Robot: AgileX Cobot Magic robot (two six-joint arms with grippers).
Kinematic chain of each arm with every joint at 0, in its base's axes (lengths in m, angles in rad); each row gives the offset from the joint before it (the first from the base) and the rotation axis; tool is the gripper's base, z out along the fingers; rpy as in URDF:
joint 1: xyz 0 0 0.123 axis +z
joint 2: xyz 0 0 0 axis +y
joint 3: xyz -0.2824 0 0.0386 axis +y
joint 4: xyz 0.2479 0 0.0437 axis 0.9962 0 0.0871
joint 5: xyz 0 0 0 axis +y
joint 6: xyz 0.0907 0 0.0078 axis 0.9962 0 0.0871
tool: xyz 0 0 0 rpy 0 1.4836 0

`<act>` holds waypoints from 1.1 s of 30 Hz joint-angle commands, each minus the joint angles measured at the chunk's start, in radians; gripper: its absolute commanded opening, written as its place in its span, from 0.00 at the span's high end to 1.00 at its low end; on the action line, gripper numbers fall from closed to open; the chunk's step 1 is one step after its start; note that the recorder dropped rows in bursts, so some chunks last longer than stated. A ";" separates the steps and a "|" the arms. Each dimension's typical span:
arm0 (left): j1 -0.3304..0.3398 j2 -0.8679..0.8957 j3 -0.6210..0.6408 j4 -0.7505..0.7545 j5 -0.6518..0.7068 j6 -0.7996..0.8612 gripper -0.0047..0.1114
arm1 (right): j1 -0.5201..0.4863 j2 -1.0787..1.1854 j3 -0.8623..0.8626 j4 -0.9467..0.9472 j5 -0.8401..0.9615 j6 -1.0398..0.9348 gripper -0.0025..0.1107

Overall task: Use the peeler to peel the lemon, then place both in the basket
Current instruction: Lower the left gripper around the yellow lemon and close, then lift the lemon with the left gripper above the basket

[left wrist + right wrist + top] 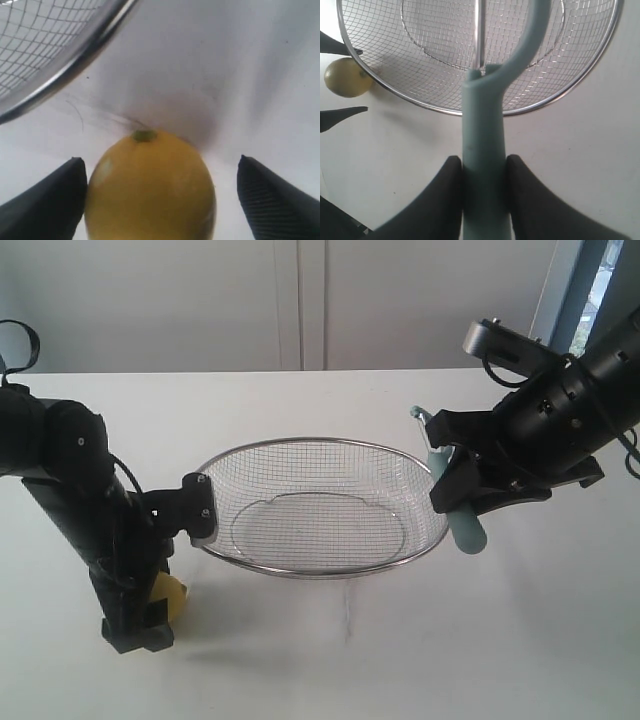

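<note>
The yellow lemon (171,596) lies on the white table just outside the basket's left rim. My left gripper (150,625) is lowered around it and open. In the left wrist view the lemon (150,185) touches one finger, while the other finger (270,200) stands clear of it. My right gripper (455,478) hovers at the basket's right edge, shut on the pale teal peeler (466,530). The right wrist view shows the peeler handle (482,150) clamped between both fingers, its head reaching over the wire mesh basket (445,111), with the lemon (345,76) beyond.
The silver basket (300,574) sits at the table's middle with nothing in it; its rim (75,65) passes close by the lemon. A pale wall stands behind the table and a window frame (585,290) at the far right.
</note>
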 commanded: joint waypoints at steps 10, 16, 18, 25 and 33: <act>-0.004 0.028 -0.002 0.019 0.013 -0.008 0.34 | 0.003 -0.010 0.002 0.004 -0.007 -0.012 0.98; -0.004 0.028 -0.002 0.036 0.006 -0.008 0.58 | 0.003 -0.010 0.002 0.004 -0.007 -0.012 0.98; -0.004 0.025 -0.002 0.039 0.026 -0.008 0.68 | 0.003 -0.010 0.002 0.004 -0.007 -0.012 0.98; -0.004 -0.062 -0.004 0.040 0.101 -0.033 0.94 | 0.003 -0.010 0.002 0.004 -0.007 -0.012 0.98; -0.004 -0.256 -0.004 0.040 0.074 -0.051 0.96 | 0.003 -0.010 0.002 0.004 -0.007 -0.012 0.98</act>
